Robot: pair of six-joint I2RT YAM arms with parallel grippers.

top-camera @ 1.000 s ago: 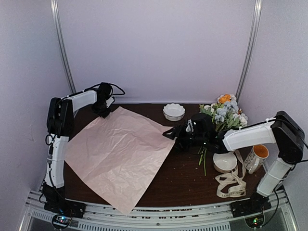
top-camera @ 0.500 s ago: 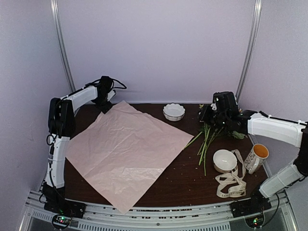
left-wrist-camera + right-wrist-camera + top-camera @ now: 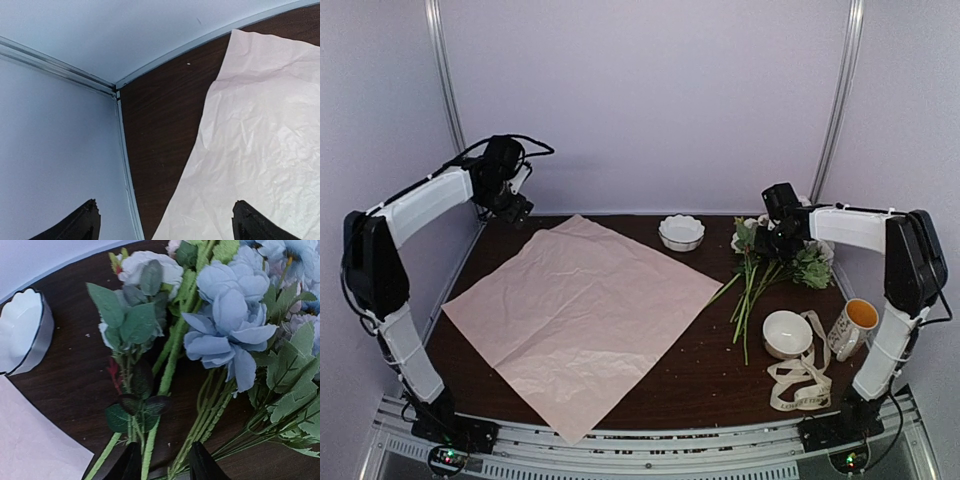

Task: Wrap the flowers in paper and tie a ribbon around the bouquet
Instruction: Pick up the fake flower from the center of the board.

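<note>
Top external: paper (image 3: 580,310) lies on dark table (image 3: 700,370) within pale walls (image 3: 650,100).

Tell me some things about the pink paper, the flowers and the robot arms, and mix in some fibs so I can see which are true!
1. The pink paper lies spread out flat. True.
2. The flowers lie on top of the paper. False: they lie on the bare table, to the right of it.
3. The left gripper is pinching a corner of the paper. False: it is open and empty, up above the table's far left corner.
4. The ribbon lies loose near the plain white bowl and the mug. True.
5. The right gripper is moving above the flowers. True.
</note>
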